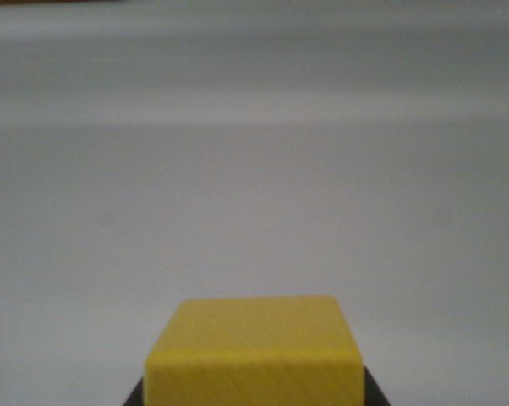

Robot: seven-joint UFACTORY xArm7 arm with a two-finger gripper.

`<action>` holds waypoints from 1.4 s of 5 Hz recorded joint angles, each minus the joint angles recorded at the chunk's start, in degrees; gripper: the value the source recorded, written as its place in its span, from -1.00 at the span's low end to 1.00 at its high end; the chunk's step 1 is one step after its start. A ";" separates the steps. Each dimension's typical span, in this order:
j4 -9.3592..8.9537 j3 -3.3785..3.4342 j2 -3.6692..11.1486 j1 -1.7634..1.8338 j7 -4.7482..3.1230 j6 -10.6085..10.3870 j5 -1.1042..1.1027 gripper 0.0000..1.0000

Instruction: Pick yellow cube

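One yellow cube point(254, 355) fills the lower middle of the wrist view, sitting at about six o'clock in the frame and cut off by the bottom edge. Its top face is a flat, pale yellow panel that narrows slightly toward the far side, and its near face, a deeper yellow with faint diagonal wood grain, drops straight out of view. Two small dark wedges show at the cube's lower corners, one at about seven o'clock and one at about five o'clock; these are probably parts of the gripper point(254, 401), pressed against or just beside the cube's left and right sides. So little of them is visible that it cannot be told whether the pincer is clamped on the cube or merely standing around it. Behind the cube, from the centre up to twelve o'clock, stretches a plain, blurred grey-white surface point(254, 186), with soft horizontal bands of lighter and darker grey near the top.
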 joint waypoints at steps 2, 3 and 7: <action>1.50 -0.01 -0.71 -0.01 0.10 2.20 -0.05 1.00; 1.50 -0.01 -0.71 -0.01 0.10 2.20 -0.05 1.00; 4.08 -0.04 -1.92 -0.02 0.28 5.99 -0.12 1.00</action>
